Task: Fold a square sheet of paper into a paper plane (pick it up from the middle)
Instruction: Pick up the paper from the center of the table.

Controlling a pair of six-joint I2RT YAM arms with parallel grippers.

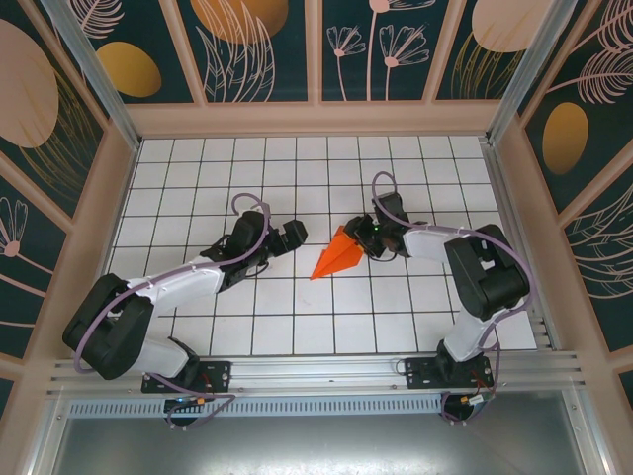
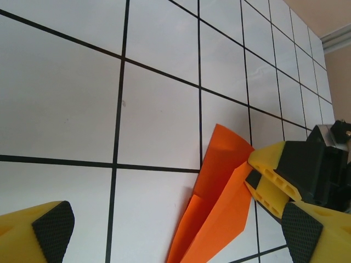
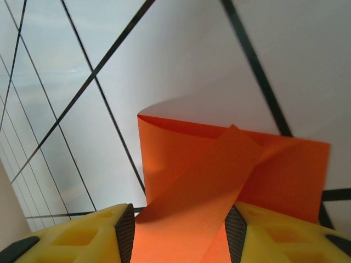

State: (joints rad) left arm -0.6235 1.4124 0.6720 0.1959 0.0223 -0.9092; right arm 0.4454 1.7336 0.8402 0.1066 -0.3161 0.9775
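- The paper plane [image 1: 334, 259] lies on the white gridded bench [image 1: 297, 168] between the two arms. Its sharp nose points toward the near left and its broad tail sits up against the right gripper [image 1: 368, 237].
- It already reads as a dart, with layered flaps and a long crease, though one wing at the tail stands up a little instead of lying flat. I'd say the folding is in its last stage, either the final crease or the finishing touch.
- The right fingers [image 3: 82, 238] sit on either side of the tail with an orange flap running between their pads. They are partly closed, but from here I can't tell whether they truly pinch the paper or only bracket it.
- The left gripper [image 1: 294, 235] hangs just beside the plane on its left flank. Its fingers [image 2: 52, 227] are spread wide and grasp nothing, and they are not touching the paper.
- The next move looks delicate, because the paper is light and will slide or spring open.
- If a crease remains, I'd expect the left arm to pin the nose while the right presses the raised flap down.
- If it is finished, the right fingers should let go and lift straight off so they don't drag the tail.
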